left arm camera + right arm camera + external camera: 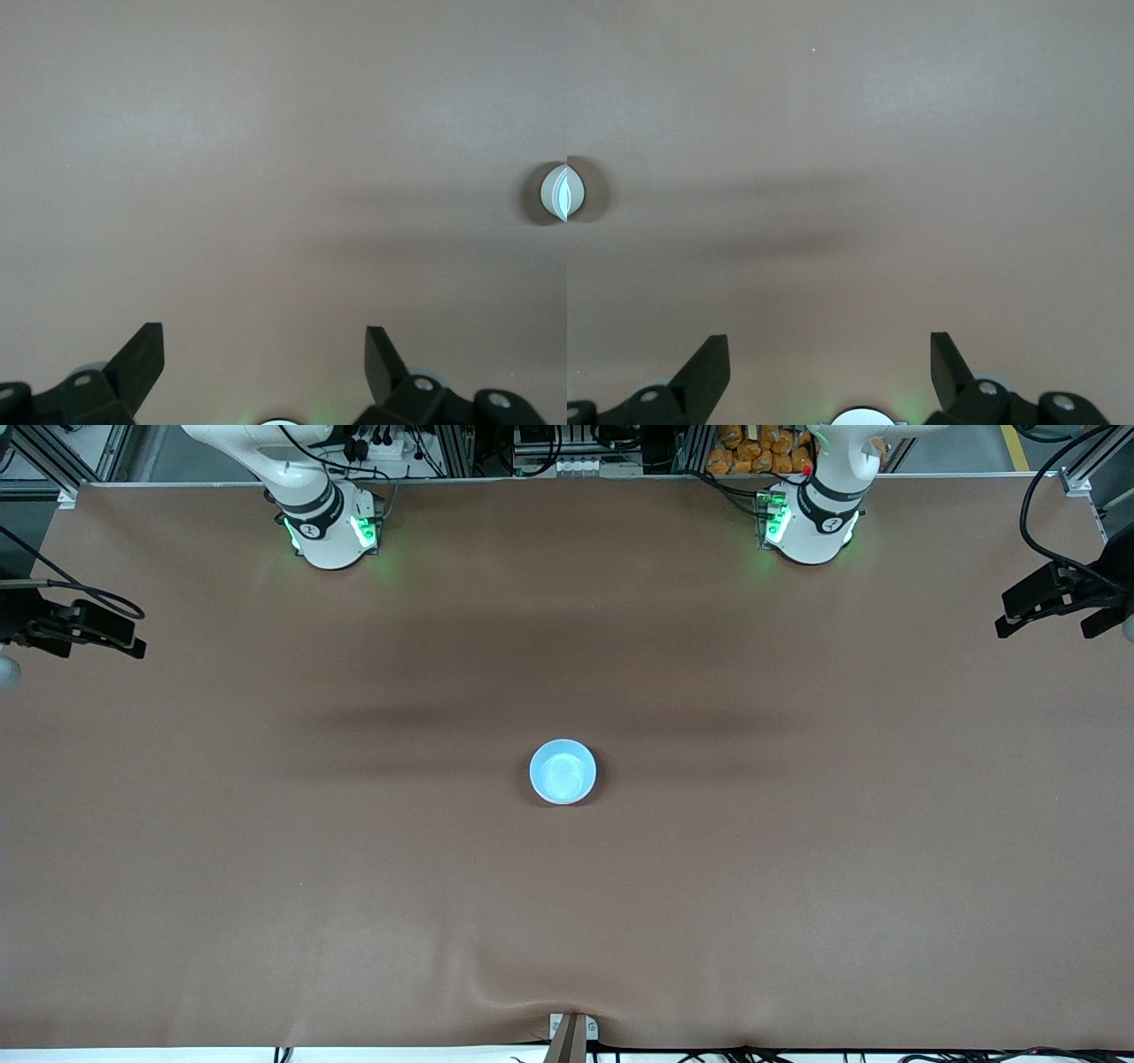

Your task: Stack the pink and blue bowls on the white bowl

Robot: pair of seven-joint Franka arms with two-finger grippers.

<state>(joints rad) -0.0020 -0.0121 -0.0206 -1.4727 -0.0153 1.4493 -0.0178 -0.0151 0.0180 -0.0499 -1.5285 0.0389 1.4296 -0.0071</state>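
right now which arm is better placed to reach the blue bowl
Neither clearly: blue bowl sits midway on the table; left gripper and right gripper hang open over its ends.

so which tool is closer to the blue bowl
Neither clearly: left tool hangs over the left arm's end, right tool over the right arm's end, blue bowl midway between.

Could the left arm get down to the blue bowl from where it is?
Probably yes: the blue bowl sits stacked on the white bowl mid-table on the brown table, nothing around it, and the left gripper hangs open over bare cloth at its own end.
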